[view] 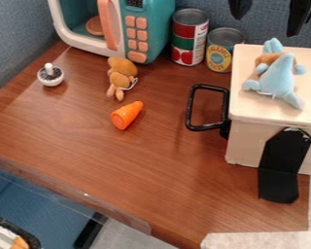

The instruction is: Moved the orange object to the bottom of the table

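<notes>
While the black gripper [269,10] is hanging at the view's top edge, towards the right, its two fingers are standing spread apart. The cone-shaped orange object [127,115] is lying between the table's [158,170] far edge and its lower left edge. Near it, a brown plush toy [122,73] is resting just before the toy microwave [155,29], which is standing towards the far edge with two cans [189,36] beside it. A blue plush toy [278,78] is lying on the cream box [249,141] towards the right edge

Cans [190,38] close beside microwave [142,29]
</notes>
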Controlling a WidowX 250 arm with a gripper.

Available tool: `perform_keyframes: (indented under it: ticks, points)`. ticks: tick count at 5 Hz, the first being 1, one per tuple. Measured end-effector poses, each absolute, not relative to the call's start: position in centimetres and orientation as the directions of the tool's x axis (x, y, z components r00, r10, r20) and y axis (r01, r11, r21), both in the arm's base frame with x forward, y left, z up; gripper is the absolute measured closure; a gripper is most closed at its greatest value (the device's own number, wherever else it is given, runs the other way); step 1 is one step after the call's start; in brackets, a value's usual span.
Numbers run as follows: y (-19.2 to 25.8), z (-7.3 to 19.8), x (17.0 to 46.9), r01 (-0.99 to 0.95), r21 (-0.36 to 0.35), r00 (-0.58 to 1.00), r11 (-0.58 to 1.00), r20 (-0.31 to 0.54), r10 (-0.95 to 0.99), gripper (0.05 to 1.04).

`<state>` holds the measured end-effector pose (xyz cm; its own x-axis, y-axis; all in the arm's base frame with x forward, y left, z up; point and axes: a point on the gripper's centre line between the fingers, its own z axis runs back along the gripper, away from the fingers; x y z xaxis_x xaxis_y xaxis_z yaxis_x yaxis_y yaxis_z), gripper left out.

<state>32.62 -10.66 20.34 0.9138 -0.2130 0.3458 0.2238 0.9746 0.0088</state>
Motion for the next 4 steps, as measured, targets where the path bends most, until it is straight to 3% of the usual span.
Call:
perform_keyframes:
  ticks: [1,2,3,4]
  points:
    - [-10.6,19.3,32.7,0.224,0.013,0.924,0.974,0.316,-0.217,0.083]
    - [-6.1,17.6,32.5,0.142,0.028,0.954,0.990,0.263,-0.144,0.083]
    - [-0.8,17.3,31.5,0.056,0.045,0.963,0.997,0.262,-0.066,0.083]
    - [2.4,14.8,30.1,0.059,0.061,0.974,0.996,0.216,-0.070,0.084]
